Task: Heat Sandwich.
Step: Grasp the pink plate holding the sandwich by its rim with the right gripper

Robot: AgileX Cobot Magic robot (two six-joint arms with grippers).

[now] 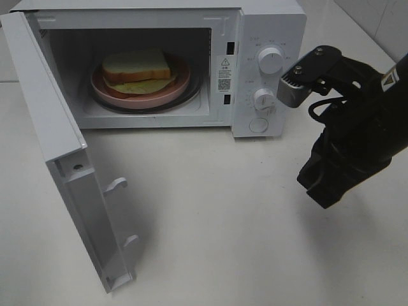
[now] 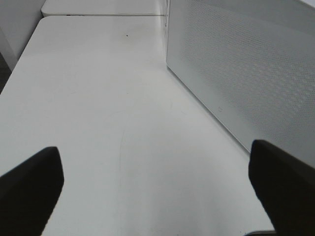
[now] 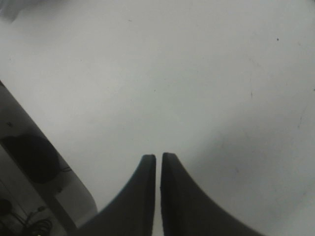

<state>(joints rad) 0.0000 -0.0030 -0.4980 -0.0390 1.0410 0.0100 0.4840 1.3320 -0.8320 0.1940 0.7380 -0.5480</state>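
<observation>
Sitting on the pink plate (image 1: pixel 101 88) inside the microwave (image 1: pixel 271 25), the sandwich (image 1: pixel 137 67) is loaded, door (image 1: pixel 48 127) wide open. Right claw (image 3: pixel 157 160) nearly closed, empty, over the counter (image 1: pixel 223 223); left claw (image 2: pixel 152 162) wide, empty, beside the microwave's side. Risk: a glancing push skids the oven or leaves the door unlatched.

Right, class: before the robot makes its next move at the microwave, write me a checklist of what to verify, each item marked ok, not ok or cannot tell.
1. The sandwich sits on the pink plate inside the microwave: ok.
2. The door is shut for heating: not ok, it stands wide open.
3. The right gripper is empty: ok, jaws together on nothing.
4. The left gripper is empty: ok, jaws wide apart, nothing between them.
5. The right arm is out of the oven opening: ok, it hangs by the control panel.
6. The dials are set: cannot tell, markings too small.
</observation>
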